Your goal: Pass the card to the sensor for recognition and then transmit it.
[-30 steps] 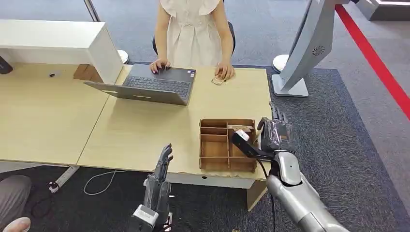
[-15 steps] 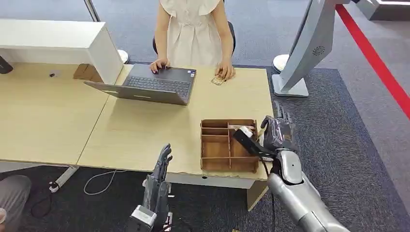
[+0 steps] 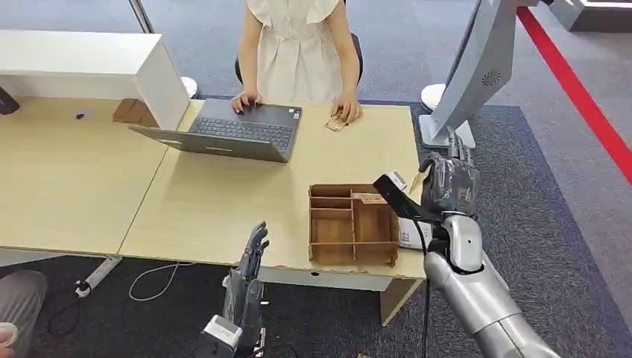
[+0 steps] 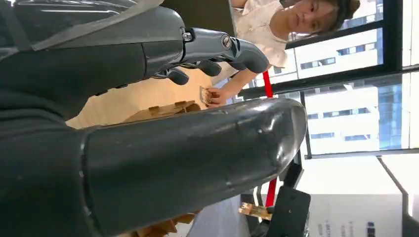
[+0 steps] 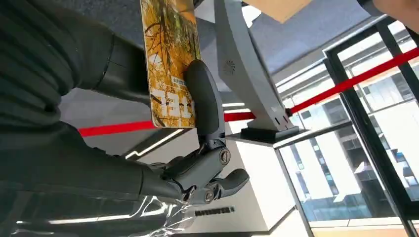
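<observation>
Your right hand (image 3: pixel 449 181) has risen and swung toward 1 o'clock since a second ago, leaving the wooden divider tray (image 3: pixel 352 224) and now hanging past the desk (image 3: pixel 223 201) edge, nearer the grey stand (image 3: pixel 469 82). It pinches the card (image 5: pixel 170 59), a yellow-printed one, between thumb and a finger. Your left hand (image 3: pixel 250 280) has not moved: low at 7 o'clock, fingers straight and apart, holding nothing. The person (image 3: pixel 298 48) at 12 o'clock keeps both hands by the laptop (image 3: pixel 231 133).
</observation>
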